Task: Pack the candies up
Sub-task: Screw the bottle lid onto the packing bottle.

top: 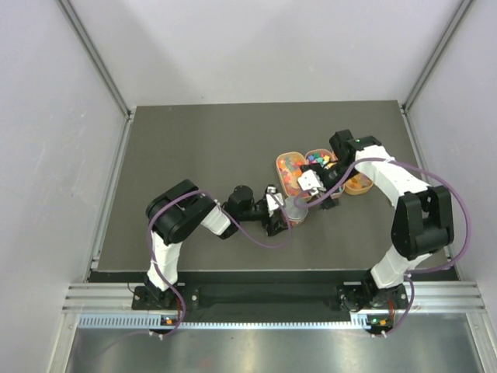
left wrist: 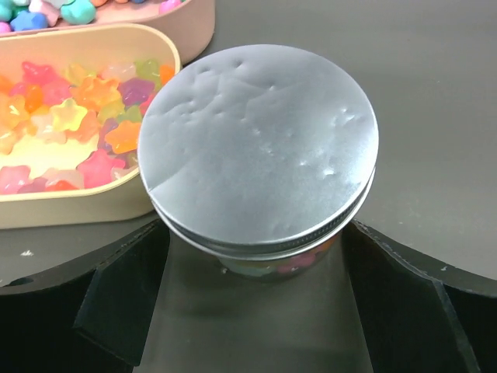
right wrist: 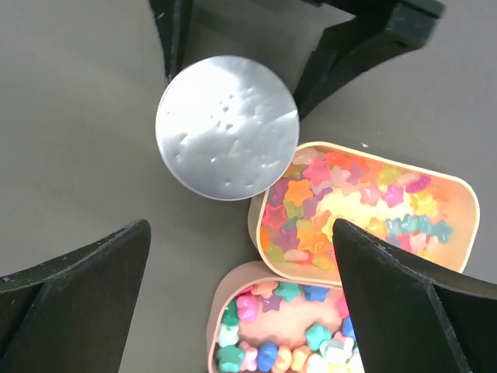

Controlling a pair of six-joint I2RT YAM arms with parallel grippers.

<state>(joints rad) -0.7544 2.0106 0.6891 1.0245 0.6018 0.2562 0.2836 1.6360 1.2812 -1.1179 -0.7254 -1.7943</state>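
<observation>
Jaws of the left gripper (left wrist: pixel 260 303) stand spread, with one finger (left wrist: pixel 116 303) on each side of a low jar (left wrist: pixel 268 263). A strip of table (left wrist: pixel 435 93) shows between the jar wall and each finger, so no contact is seen. Jaws of the right gripper (right wrist: pixel 241 299) stand spread wide, and this gripper hangs above the trays.

The lid (left wrist: pixel 260 148) sits on the jar. It is a silver-grey disc with small dents across its face and a ridged rim.

Location of the candies (left wrist: pixel 78 132), small star shapes in pink, orange, yellow and green:

1. Jar. A few colours show through the wall just under the lid rim, directly between the left jaws.
2. Tan tray (left wrist: pixel 85 211). It lies just beside the jar, outside the left jaws and to their left in the left wrist view. It holds a dense layer of stars.
3. Pink tray (left wrist: pixel 198 31). It lies beyond the tan tray, side by side with it, and holds blue, teal and pink pieces.
4. Third tray (top: pixel 359 186). It is seen only from the top camera, partly under the right arm. Its contents look orange, and single pieces cannot be made out.

In the right wrist view the tan and pink trays lie below and between the right fingers, while the lid lies past the fingertips, toward the left gripper
</observation>
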